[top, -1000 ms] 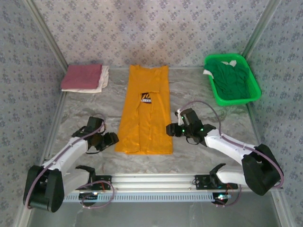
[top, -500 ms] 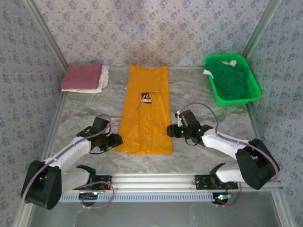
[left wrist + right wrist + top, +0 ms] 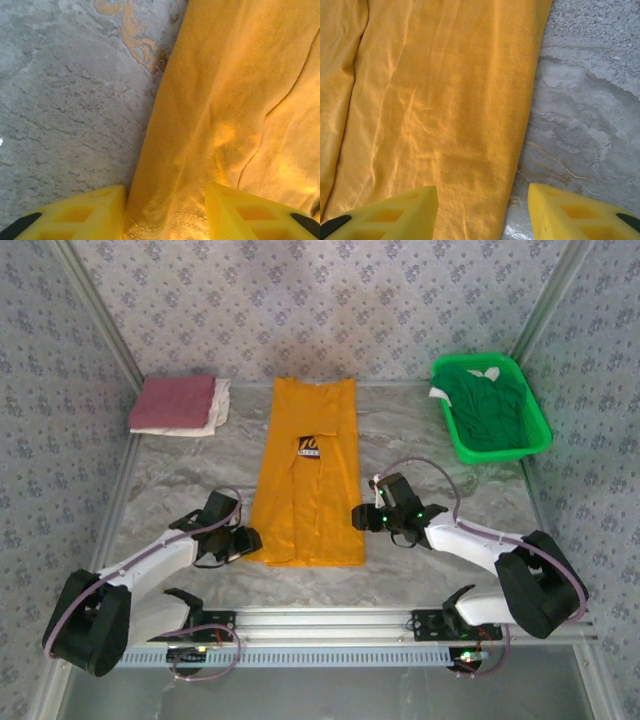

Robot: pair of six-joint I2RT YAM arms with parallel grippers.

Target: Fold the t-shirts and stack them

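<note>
The orange-yellow t-shirt (image 3: 308, 480) lies folded into a long strip down the middle of the table, its dark chest print (image 3: 311, 446) facing up. My left gripper (image 3: 252, 540) is at the strip's near left corner. In the left wrist view the gripper (image 3: 165, 200) has its jaws apart, with the hem corner of the shirt (image 3: 225, 100) bulging between them. My right gripper (image 3: 357, 517) is at the strip's right edge. In the right wrist view the gripper (image 3: 482, 200) stands open, one finger over the shirt (image 3: 440, 90), the other over bare table.
A dusty red t-shirt (image 3: 172, 402) lies folded on a white one (image 3: 220, 405) at the back left. A bright green basket (image 3: 541, 437) at the back right holds a crumpled green t-shirt (image 3: 487, 405). Patterned walls close in the marbled table (image 3: 180, 475).
My left gripper has moved right onto the shirt's near left corner and its jaws have narrowed. The right gripper has lowered slightly at the right edge. The shirt has not moved.
</note>
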